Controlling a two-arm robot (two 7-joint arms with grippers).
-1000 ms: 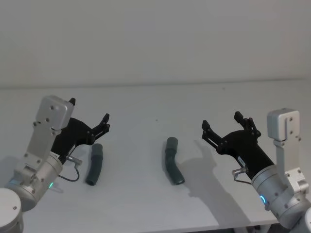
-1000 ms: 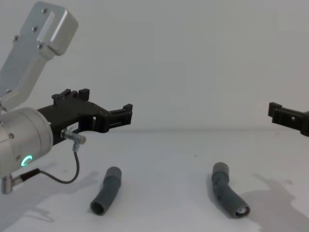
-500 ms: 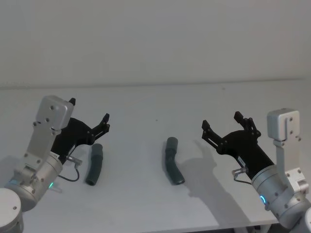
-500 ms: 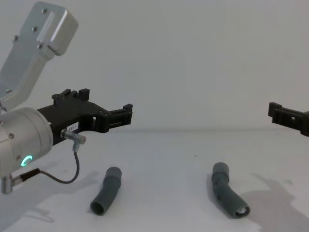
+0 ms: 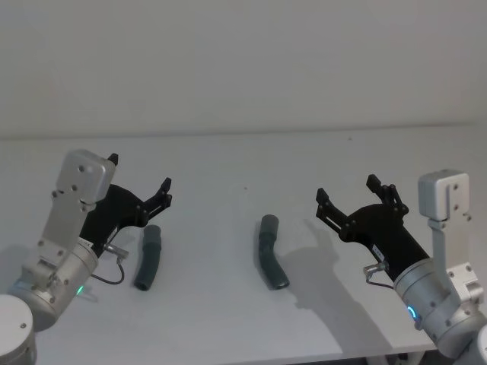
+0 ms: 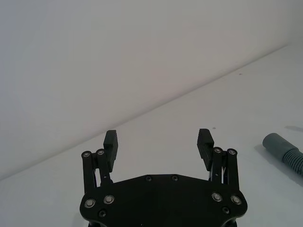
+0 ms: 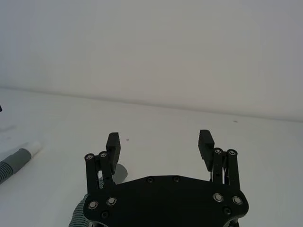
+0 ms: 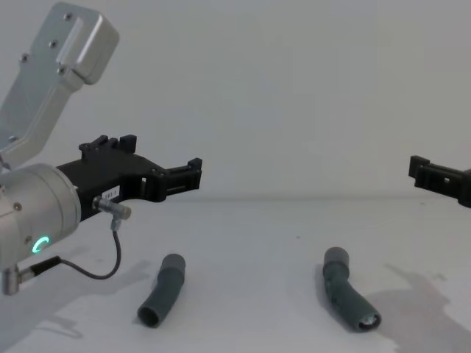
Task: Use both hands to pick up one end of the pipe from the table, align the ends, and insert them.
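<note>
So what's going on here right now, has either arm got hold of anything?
Nothing is held. The left black slim-fingered gripper hovers open in the air close by one dark grey ribbed hose piece, which lies on the white matte table. The right black gripper hangs open off to the right of the other bent grey hose piece, near the table's middle. The two pieces lie apart, not joined, and neither gripper touches them.
</note>
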